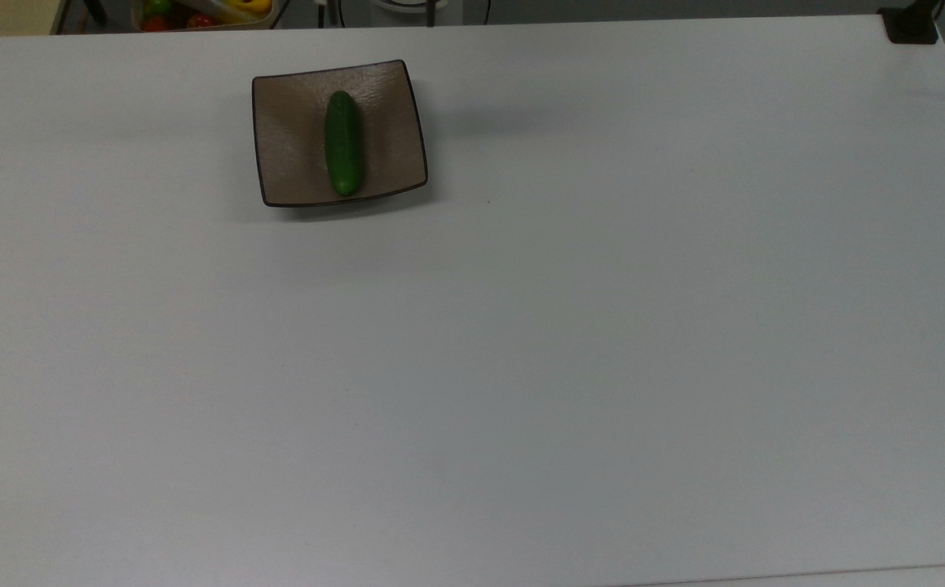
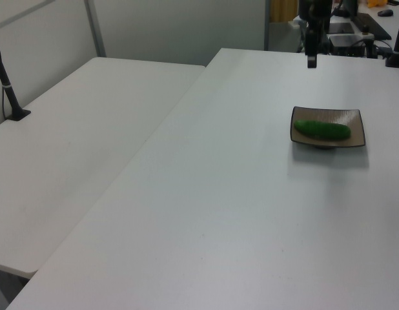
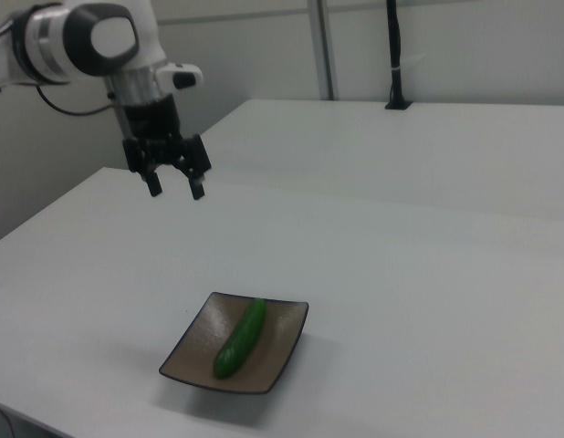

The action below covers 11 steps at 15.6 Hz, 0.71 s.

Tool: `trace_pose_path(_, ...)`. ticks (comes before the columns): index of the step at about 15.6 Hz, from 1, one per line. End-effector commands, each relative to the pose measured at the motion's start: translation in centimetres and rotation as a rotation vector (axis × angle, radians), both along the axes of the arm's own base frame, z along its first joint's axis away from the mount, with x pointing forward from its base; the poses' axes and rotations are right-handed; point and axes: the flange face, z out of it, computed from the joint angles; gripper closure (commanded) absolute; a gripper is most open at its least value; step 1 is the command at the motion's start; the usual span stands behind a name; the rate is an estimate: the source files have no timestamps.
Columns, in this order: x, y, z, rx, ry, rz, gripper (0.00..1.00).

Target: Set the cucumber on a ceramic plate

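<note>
Wide white table (image 1: 570,342): square glossy brown ceramic plate w/ thin dark rim (image 1: 289,175) sits upper left of top view, lower centre-left of right view. Small smooth dark green cucumber (image 1: 343,143) lies flat along plate's middle, nothing touching it. Black two-finger gripper (image 3: 175,184) hangs well above, upper left of right view, fingers spread, empty. Placement looks done; prob. nothing left but retreat. No brands, labels or legible writing.
</note>
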Motion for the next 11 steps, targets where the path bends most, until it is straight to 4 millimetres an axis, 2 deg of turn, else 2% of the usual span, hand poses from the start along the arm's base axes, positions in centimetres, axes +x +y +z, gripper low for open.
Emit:
trace_pose_path(1,-0.8,1.0,2.4,0.054,0.014,-0.041,0.00)
trace_pose_path(4,-0.8,0.8,2.8,0.092,0.006,-0.059,0.00)
trace_pose_path(6,-0.4,-0.4,2.8,0.100,-0.015,-0.072,0.00)
trace_pose_path(11,2.0,-1.9,2.4,0.123,-0.174,-0.041,0.00)
